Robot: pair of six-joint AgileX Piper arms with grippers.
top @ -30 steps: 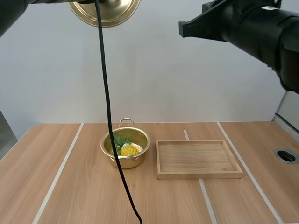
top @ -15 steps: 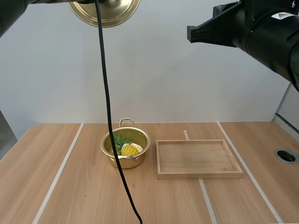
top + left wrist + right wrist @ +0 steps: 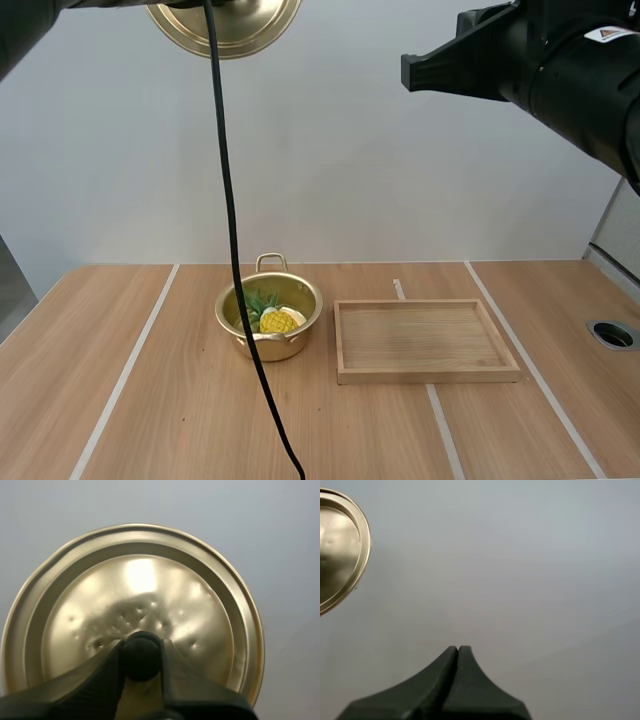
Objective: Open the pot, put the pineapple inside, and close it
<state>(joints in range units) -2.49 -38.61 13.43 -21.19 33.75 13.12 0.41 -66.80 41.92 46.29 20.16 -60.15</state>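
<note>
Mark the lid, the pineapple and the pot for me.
lid [image 3: 140, 597], left wrist view, dimpled gold face
pineapple [image 3: 277, 321], high view, yellow body
pot [image 3: 295, 346], high view, front outer wall

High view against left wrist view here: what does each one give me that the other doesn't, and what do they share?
High view: the open pot on the table, the pineapple inside it, and a wooden tray beside it, apart from it. Left wrist view: the left gripper pinching the black knob of the lid. Shared: the gold lid itself, off the pot.
</note>
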